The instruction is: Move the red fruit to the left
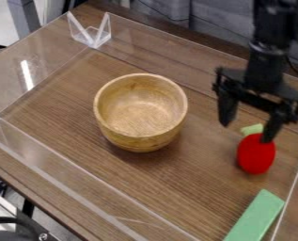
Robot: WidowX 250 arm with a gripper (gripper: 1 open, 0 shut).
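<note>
Fingers (253, 124) spread wide, holding nothing, pointing down just above the red fruit (254, 154). Fruit on the counter (138, 188), right of the wooden bowl (140, 112).

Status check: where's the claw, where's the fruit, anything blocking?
Claw open, over the fruit, not gripping yet. Fruit on table, right of bowl. Bowl sits in the leftward path.

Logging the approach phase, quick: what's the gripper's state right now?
Gripper: open, holding nothing, fingers spread just above the red fruit.
</note>
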